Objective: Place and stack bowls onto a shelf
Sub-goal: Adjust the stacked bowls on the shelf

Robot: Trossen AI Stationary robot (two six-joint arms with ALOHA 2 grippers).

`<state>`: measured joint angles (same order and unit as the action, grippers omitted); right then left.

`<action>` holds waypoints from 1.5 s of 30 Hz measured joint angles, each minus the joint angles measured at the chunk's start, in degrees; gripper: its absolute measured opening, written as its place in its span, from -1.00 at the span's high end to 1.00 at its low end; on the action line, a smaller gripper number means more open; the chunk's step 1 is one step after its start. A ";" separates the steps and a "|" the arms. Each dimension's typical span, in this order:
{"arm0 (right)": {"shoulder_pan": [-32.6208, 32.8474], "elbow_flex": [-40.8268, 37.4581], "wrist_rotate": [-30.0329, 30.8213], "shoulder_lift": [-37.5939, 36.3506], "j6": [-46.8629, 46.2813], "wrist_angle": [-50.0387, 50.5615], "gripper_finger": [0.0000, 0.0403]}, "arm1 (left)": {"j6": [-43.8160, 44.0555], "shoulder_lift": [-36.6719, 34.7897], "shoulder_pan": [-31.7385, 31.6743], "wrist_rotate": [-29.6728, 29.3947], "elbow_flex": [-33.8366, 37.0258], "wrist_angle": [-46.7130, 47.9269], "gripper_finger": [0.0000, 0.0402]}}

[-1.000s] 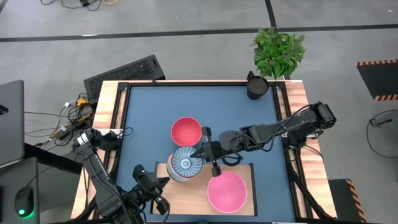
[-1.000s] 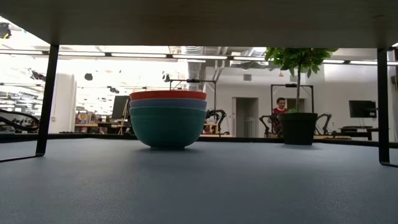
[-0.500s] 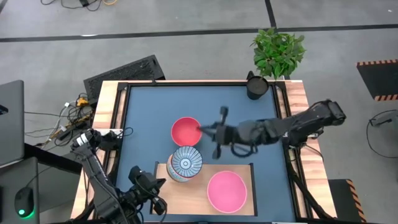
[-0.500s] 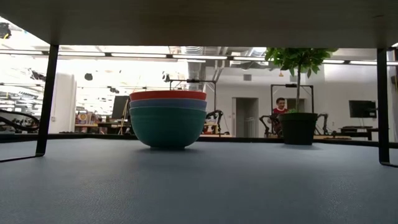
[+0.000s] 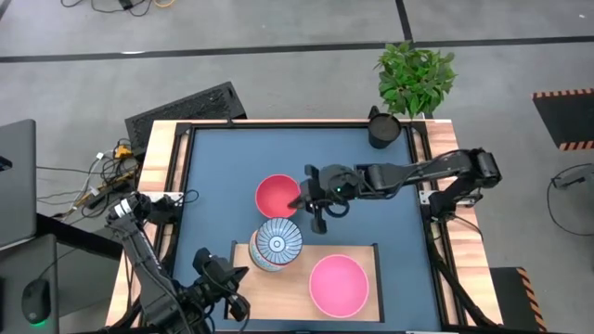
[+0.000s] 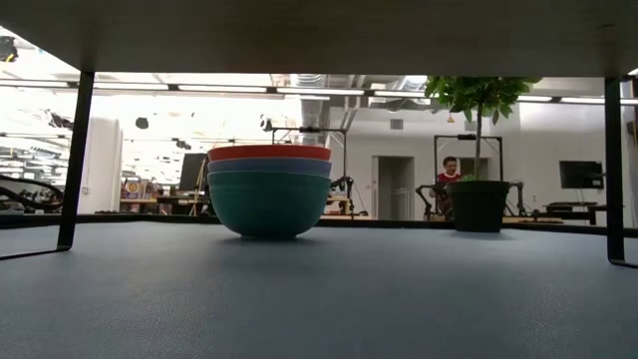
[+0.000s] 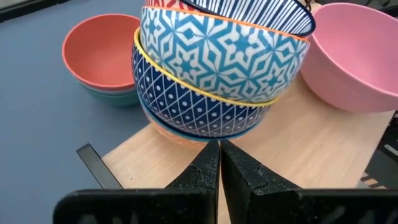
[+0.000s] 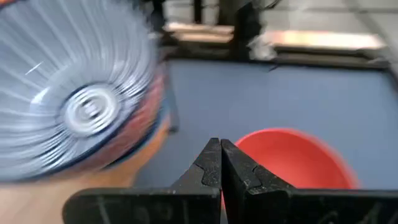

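Right gripper (image 5: 313, 199) was seen clenched empty beside the red bowl (image 5: 277, 195) on the tabletop | striped stack (image 5: 276, 243) and pink bowl (image 5: 339, 284) sat on the shelf (image 5: 278, 292) | fingers should be parted before the rim is pinched.

Closed left pincer (image 7: 219, 163) before stacked patterned bowls (image 7: 214, 74)

arms: dark, jointed | end effector (image 7: 219, 163): two textured black fingers

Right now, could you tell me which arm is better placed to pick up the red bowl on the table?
The right. Its gripper hangs just beside the red bowl, fingers shut, while the left gripper waits near the shelf.
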<state>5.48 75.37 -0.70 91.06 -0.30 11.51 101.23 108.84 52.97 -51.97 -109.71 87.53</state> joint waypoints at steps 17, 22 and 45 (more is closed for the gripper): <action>0.98 0.00 -11.99 7.65 -1.28 -2.05 0.91 | -0.02 0.00 0.00 -1.36 0.00 -0.13 1.00; 2.84 0.00 -12.82 7.66 -0.37 -3.07 0.91 | -0.16 0.00 -0.01 -1.37 0.00 -0.34 1.00; 3.71 0.04 -2.71 2.60 3.17 -3.60 0.91 | 0.11 -0.02 0.00 -1.21 4.52 0.25 1.00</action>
<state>9.18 75.42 -3.42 93.66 2.88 7.91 101.34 108.81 52.97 -53.18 -105.19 87.77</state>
